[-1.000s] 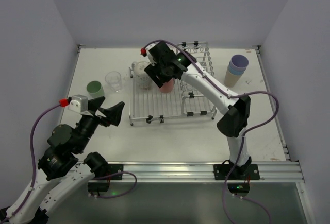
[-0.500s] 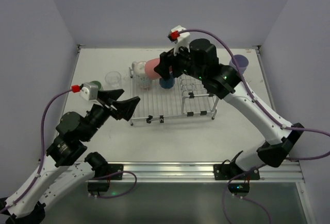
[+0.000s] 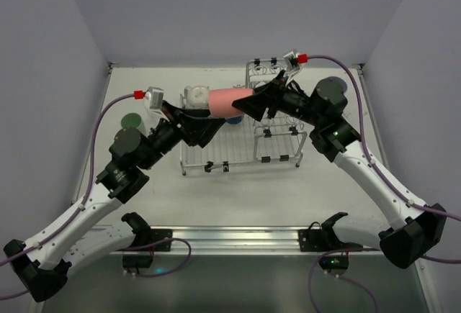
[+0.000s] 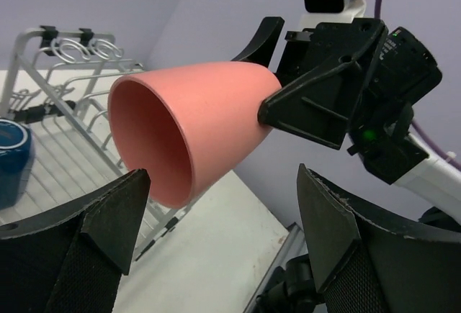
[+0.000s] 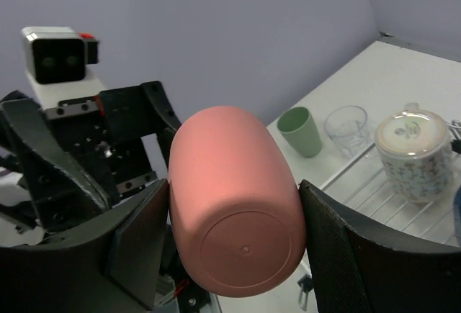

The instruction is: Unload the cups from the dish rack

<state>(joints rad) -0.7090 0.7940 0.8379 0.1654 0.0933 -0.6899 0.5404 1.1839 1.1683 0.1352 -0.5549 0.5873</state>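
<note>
— Whereabouts of the pink cup (image 3: 229,102)?
— Up in the air over the rack (image 3: 216,159), lying on its side, held between the two arms. Mouth towards the left arm, flat bottom towards the right.

— Grip of the right gripper (image 3: 256,104)?
— Clamped on the bottom end of the pink cup, one black finger on each side, seen plainly from the right wrist.

— And the left gripper (image 4: 216,255)?
— Spread wide, just short of the open mouth of the cup. No touch to be seen from the left wrist; rim ahead of the two fingers and a little above them.

— Anything left in the rack?
— Two. A patterned cup (image 5: 414,153), standing upside down on the low grid at the far left corner. A dark blue cup (image 4: 11,162) on the same grid, nearer the taller basket half, partly hidden under the pink cup from above.

— Out of the rack?
— A green cup (image 5: 301,131) and a clear glass (image 5: 346,131), side by side on the white table (image 3: 238,191), left of the rack. From above, only the green one visible, beside the left arm.
</note>
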